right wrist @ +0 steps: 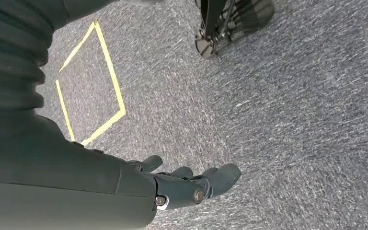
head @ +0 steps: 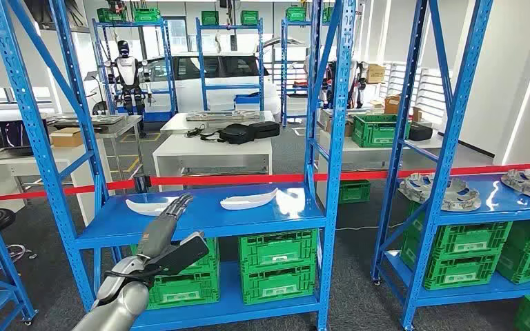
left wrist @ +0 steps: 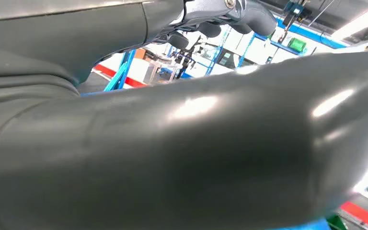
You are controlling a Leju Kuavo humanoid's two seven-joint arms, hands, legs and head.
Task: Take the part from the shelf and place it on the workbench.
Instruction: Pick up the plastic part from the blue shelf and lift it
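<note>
From my head I see the blue steel shelf (head: 207, 224) carrying two white curved plastic parts (head: 248, 200), my left hand (head: 169, 238) reaching toward them with fingers straight and empty, while my right hand (right wrist: 182, 184) hangs over grey carpet (right wrist: 278, 120), fingers loosely apart.

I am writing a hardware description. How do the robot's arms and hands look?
The left arm is smooth silver metal with a black cable at the wrist. The left hand has a dark grey cover and darker segmented fingers. The right hand is dark grey too, with a ribbed cover and small silver screws.
</note>
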